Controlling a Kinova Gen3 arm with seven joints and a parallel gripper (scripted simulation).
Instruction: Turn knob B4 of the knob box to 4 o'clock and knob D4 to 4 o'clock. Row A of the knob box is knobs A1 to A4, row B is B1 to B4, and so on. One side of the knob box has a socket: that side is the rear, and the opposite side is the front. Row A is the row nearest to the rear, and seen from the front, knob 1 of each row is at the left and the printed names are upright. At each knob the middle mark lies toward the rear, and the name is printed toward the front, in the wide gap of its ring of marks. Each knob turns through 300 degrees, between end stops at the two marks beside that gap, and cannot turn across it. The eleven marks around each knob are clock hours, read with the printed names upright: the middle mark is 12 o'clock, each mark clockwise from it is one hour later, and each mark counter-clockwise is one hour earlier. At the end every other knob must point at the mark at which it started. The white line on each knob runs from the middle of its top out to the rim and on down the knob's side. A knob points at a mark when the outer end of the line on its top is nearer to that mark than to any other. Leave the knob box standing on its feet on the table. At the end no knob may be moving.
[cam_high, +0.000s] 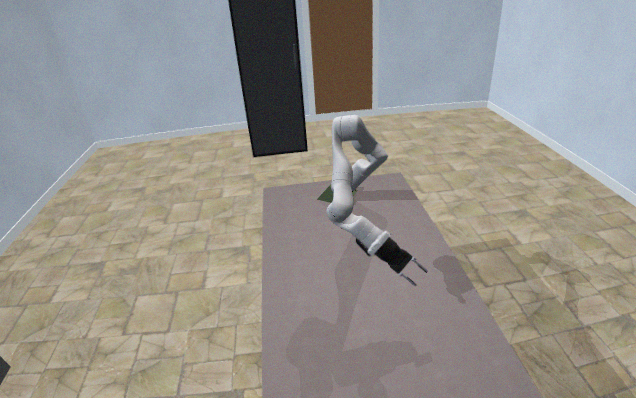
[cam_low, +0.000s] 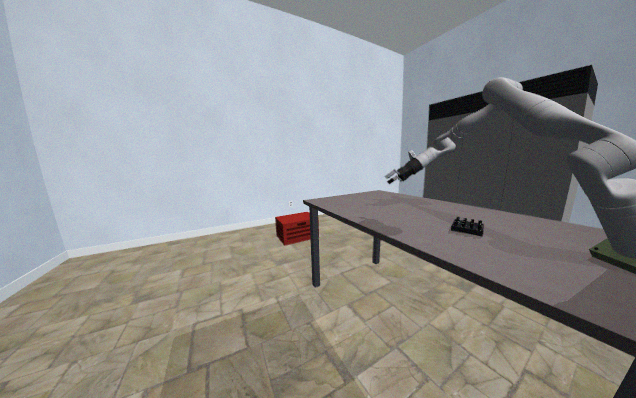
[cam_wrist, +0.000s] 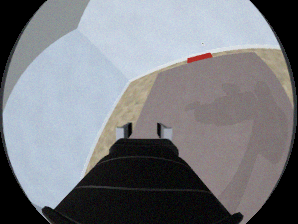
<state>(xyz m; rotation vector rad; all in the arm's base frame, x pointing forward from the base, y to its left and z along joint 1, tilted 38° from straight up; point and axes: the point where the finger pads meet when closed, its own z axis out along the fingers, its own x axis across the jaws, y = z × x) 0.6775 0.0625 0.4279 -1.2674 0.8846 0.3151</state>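
The knob box (cam_low: 467, 226) is a small black box with rows of knobs, standing on the grey table (cam_low: 505, 262) (cam_high: 300, 260) (cam_wrist: 220, 136). It is too small to read the knobs' lines. In the top view the arm's wrist hides it. My gripper (cam_high: 419, 276) (cam_low: 391, 176) (cam_wrist: 144, 128) is open and empty. It hangs in the air well above the table, beyond the box toward the table's far end, pointing away from the arm's base. The wrist view shows the two fingertips, the gripper's black body, the wall, the floor, the red toolbox and a part of the table.
A red toolbox (cam_low: 293, 227) (cam_wrist: 200, 58) stands on the floor by the wall past the table's end. A tall dark cabinet (cam_high: 270, 75) (cam_low: 500, 160) stands behind the table. A brown door (cam_high: 341, 55) is in the back wall. The arm's base sits on a green plate (cam_low: 610, 252) (cam_high: 325, 195).
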